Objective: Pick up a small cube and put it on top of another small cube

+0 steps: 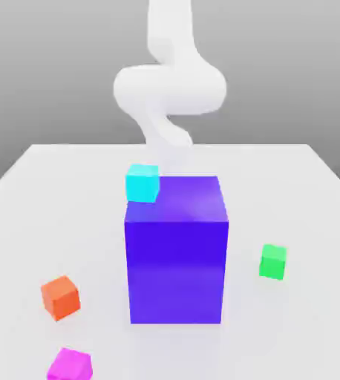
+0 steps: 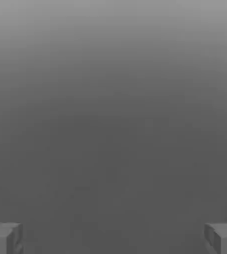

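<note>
The small cube (image 1: 70, 364) I am after sits at the lower left of the exterior frame, almost at the bottom edge, resting flat on the counter (image 1: 306, 223) with nothing touching it. It is bright magenta, matte and plain, and I judge it rigid and light, with crisp flat faces that should give my pads a sure hold without much squeeze. It stands turned a little to the frame, so I would line my fingers up with two opposite side faces, low enough to catch the middle of them and not the top edges. Just above it and slightly left lies an orange cube (image 1: 60, 297), near but apart, so I want to close across the faces that keep my fingers out of its way.

Moving right, the big blue-purple block (image 1: 176, 249) fills the centre, with a cyan cube (image 1: 142, 182) at its upper left corner; whether that one rests on the block or stands behind it I cannot tell. A green cube (image 1: 273, 261) sits at the middle right, well clear of the rest.

My gripper (image 2: 113, 238) is spread wide: in the hand view one fingertip (image 2: 4, 238) shows at the lower left corner and the other at the lower right, with only blank grey between them. It holds nothing and touches nothing
</note>
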Action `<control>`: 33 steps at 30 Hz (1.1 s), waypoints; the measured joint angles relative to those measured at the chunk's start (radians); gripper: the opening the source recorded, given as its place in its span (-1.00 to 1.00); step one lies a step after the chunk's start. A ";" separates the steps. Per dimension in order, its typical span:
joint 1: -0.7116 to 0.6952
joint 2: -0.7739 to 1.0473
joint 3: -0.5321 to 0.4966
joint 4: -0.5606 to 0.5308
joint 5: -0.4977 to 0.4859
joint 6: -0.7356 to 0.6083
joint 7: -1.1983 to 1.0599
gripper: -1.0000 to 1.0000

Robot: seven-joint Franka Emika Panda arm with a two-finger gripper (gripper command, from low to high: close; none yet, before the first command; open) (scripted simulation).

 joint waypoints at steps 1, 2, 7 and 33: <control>0.003 0.039 -0.012 -0.001 0.009 0.012 -0.008 0.00; 0.007 0.077 -0.024 -0.001 0.017 0.023 -0.015 0.00; 0.018 0.260 -0.078 -0.004 0.061 0.078 -0.054 0.00; -0.093 1.189 -0.151 0.011 0.202 0.430 -0.191 0.00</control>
